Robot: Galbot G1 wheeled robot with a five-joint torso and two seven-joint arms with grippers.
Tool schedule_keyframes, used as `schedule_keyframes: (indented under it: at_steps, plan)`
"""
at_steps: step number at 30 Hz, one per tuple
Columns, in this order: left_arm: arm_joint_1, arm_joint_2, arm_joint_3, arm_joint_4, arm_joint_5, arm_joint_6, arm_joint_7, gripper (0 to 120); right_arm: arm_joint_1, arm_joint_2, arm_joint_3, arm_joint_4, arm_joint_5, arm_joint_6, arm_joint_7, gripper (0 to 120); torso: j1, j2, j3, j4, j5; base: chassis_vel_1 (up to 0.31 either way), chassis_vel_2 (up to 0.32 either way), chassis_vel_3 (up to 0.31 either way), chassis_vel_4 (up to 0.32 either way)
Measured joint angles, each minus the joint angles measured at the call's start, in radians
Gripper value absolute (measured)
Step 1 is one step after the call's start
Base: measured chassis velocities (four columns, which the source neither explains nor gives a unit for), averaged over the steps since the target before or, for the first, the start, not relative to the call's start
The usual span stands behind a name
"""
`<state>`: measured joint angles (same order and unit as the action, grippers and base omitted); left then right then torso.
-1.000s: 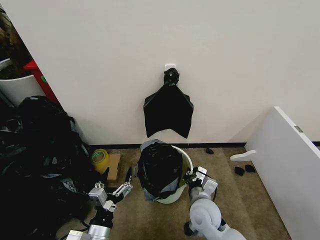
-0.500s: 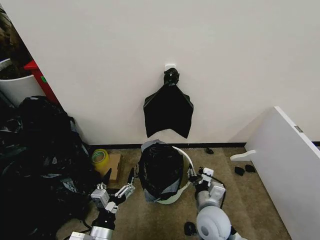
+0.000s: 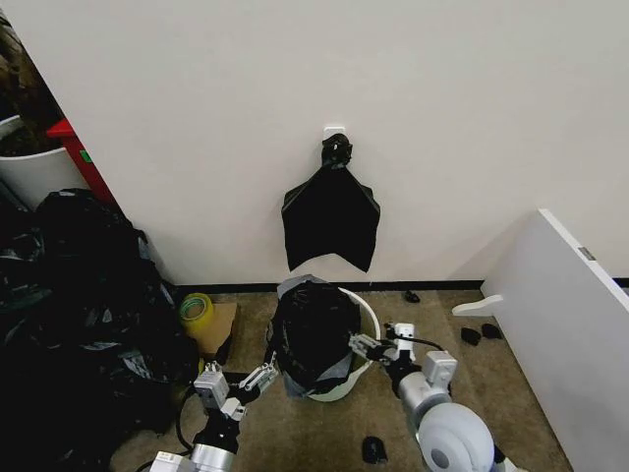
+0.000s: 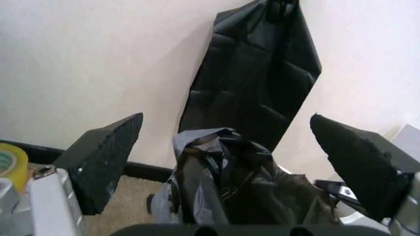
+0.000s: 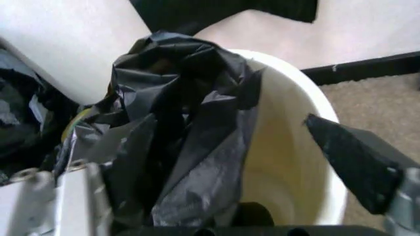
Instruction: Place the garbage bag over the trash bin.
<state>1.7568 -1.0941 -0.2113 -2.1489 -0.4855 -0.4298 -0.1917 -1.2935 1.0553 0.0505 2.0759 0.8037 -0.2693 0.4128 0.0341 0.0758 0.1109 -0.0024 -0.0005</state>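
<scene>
The garbage bag (image 3: 313,334) is a crinkly black bag, bunched up and draped over the left side of the trash bin (image 3: 370,317), a cream-white bucket standing on the carpet by the wall. The bin's right rim and inner wall (image 5: 284,142) are bare. My left gripper (image 3: 257,374) is open, low on the bag's left side; in the left wrist view the bag (image 4: 229,191) lies ahead of its spread fingers (image 4: 105,164). My right gripper (image 3: 356,344) is open at the bin's right side, with the bag's edge (image 5: 196,147) between its spread fingers (image 5: 354,162).
A flat black bundle (image 3: 331,211) hangs from a white hook above the bin. A big heap of black bags (image 3: 79,315) takes up the left. Beside the bin lie a yellow tape roll (image 3: 197,310) and cardboard (image 3: 224,329). A white board (image 3: 570,334) leans at the right.
My left gripper has moved right, closer to the bag. My right gripper has swung left to reach the bin's rim and the bag's edge.
</scene>
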Motion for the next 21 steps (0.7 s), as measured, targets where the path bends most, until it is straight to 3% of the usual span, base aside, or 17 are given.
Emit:
schedule_keyframes:
  at_steps: [2,6,7,8,10,12,17,20,21]
  plan:
    - [0.002,0.004,-0.005,0.001,-0.011,0.003,-0.005,100,0.051,0.002,-0.028,-0.035,0.026,-0.01,0.007,75,0.0,0.0,0.0,0.0,-0.0002,0.0,0.0,0.0,0.0]
    - [-0.001,0.007,-0.006,0.001,-0.019,0.009,-0.01,100,0.086,0.003,-0.045,-0.06,0.055,-0.028,0.023,68,0.0,0.0,0.0,0.0001,0.0,0.0,0.0,0.0,0.0]
    - [-0.004,0.011,-0.005,0.001,-0.024,0.016,-0.016,100,0.103,0.003,-0.051,-0.074,0.064,-0.033,0.029,58,0.0,0.0,0.0,0.0001,-0.0001,0.0,0.0,0.0,0.0]
    - [-0.004,0.011,-0.005,0.001,-0.024,0.016,-0.016,100,0.103,0.003,-0.051,-0.074,0.064,-0.033,0.029,58,0.0,0.0,0.0,0.0001,-0.0001,0.0,0.0,0.0,0.0]
    - [-0.018,0.022,0.009,0.003,-0.027,0.058,-0.052,100,0.119,0.001,-0.056,-0.092,0.079,-0.041,0.042,48,0.0,0.0,0.0,-0.0001,-0.0002,0.0,0.0,0.0,0.0]
    - [-0.037,0.036,0.033,-0.011,-0.048,0.158,-0.119,100,0.121,-0.003,-0.056,-0.1,0.081,-0.042,0.048,38,0.0,0.0,0.0,0.0,-0.0002,0.0,0.0,0.0,0.0]
    - [-0.099,0.06,0.058,-0.035,-0.105,0.273,-0.18,98,0.12,-0.01,-0.056,-0.1,0.079,-0.042,0.048,25,0.0,0.0,0.0,0.0,0.0,0.0,0.0,0.0,0.0]
    - [-0.226,0.092,0.076,-0.037,-0.155,0.385,-0.241,97,0.119,-0.016,-0.056,-0.094,0.074,-0.042,0.049,10,0.0,0.0,0.0,0.0,-0.0002,0.0,0.0,0.0,0.0]
    - [-0.226,0.092,0.076,-0.037,-0.155,0.385,-0.241,97,0.119,-0.016,-0.056,-0.094,0.074,-0.042,0.049,10,0.0,0.0,0.0,0.0,-0.0002,0.0,0.0,0.0,0.0]
